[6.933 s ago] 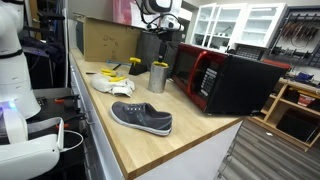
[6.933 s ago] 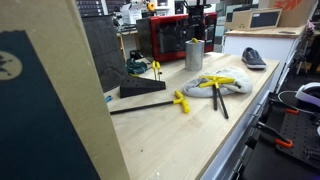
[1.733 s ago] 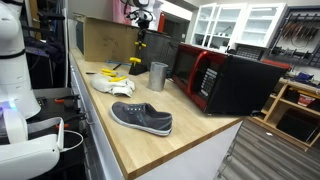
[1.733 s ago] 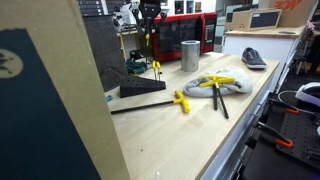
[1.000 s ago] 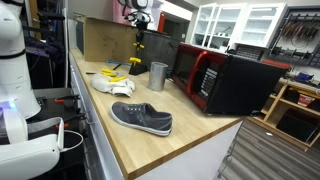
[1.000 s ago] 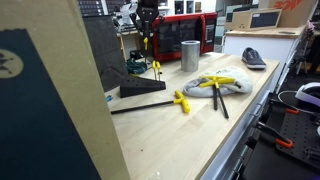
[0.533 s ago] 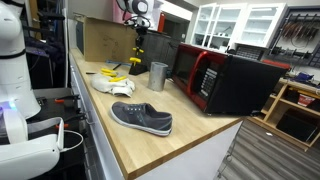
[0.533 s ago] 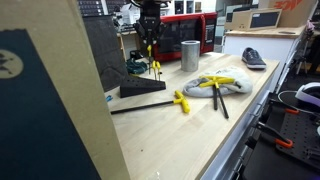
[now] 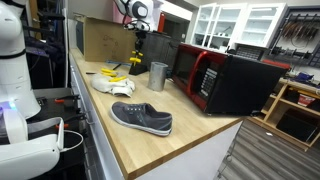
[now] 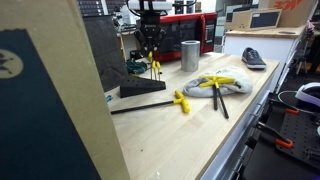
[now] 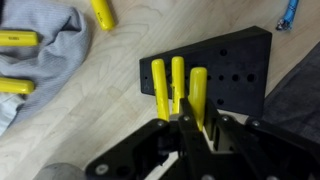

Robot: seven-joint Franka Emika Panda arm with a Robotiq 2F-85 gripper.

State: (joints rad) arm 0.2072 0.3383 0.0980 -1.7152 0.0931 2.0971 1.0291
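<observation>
Currently my gripper clamps a yellow-handled hex key upright at the black wedge-shaped tool block, far along the wooden counter, vertical so its shaft suits the block's holes.

The arm is white and rounded with dark joint bands; its tool is matte black, angular, with blocky fingers.

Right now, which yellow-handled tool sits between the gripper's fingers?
The wrist view's rightmost yellow handle of three upright in the black block; the gripper grips it, its neighbours stand free.
</observation>
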